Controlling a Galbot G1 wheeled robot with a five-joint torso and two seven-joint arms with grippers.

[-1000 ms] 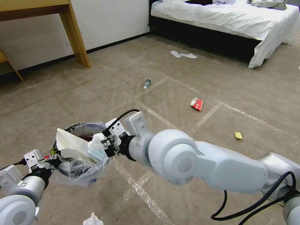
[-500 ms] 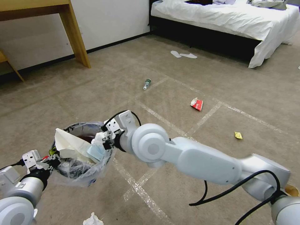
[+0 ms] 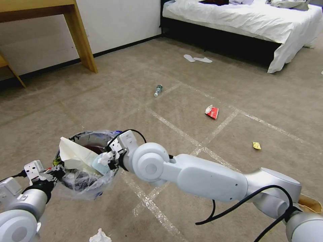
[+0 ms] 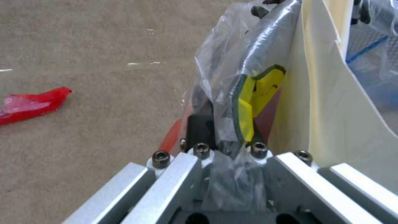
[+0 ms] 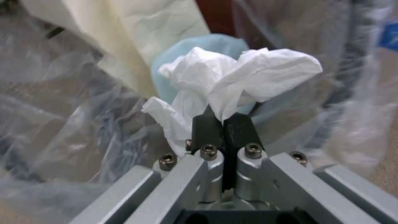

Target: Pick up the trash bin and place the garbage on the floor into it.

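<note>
head: high, looking down | wrists: close-up on trash bin (image 3: pixel 88 160) | shared: bin

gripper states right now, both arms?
Left gripper: shut on the trash bin, clamping its rim and bag.
Right gripper: shut on a crumpled white tissue, over the bin's opening.

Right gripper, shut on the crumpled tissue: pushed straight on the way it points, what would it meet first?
Probably the light blue mask just behind the crumpled white tissue that the right gripper holds, inside the bag-lined trash bin; depth is unclear.
</note>
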